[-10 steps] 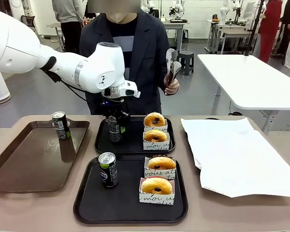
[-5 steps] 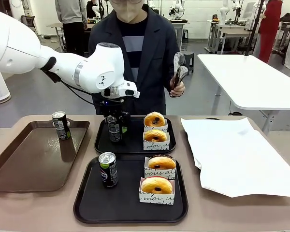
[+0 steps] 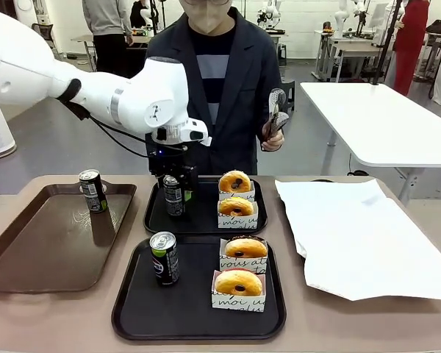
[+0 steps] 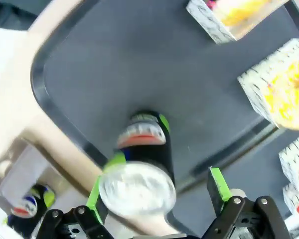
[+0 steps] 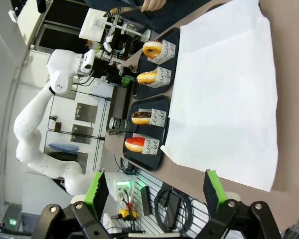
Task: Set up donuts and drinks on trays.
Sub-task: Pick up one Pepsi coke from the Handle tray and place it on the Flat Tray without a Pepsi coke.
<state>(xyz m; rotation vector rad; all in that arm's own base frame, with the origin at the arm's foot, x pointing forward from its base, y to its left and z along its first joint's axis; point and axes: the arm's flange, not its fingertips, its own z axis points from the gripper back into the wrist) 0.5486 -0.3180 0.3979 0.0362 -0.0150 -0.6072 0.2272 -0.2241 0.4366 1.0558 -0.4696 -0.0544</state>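
Two black trays lie mid-table, one far [image 3: 206, 220] and one near [image 3: 132, 309]. Each holds two donuts in white paper holders [image 3: 236, 207] [image 3: 239, 282] and one dark drink can. My left gripper [image 3: 173, 185] stands open around the far tray's can [image 3: 173, 197], which sits upright on the tray. In the left wrist view the can [image 4: 139, 164] stands between the spread green pads [image 4: 217, 182] of the left gripper [image 4: 162, 174], with a gap on one side. The near can [image 3: 164, 257] stands free. My right gripper [image 5: 154, 189] is open and holds nothing, off beside the table.
A glossy brown tray [image 3: 51, 235] at the left carries a third can [image 3: 92, 190]. A white paper sheet [image 3: 360, 235] covers the right side of the table. A person across the table holds metal tongs [image 3: 275, 110] upright at chest height.
My left gripper's jaws have spread away from the can on the far tray, and the wrist has lifted slightly. The person has shifted right with the tongs.
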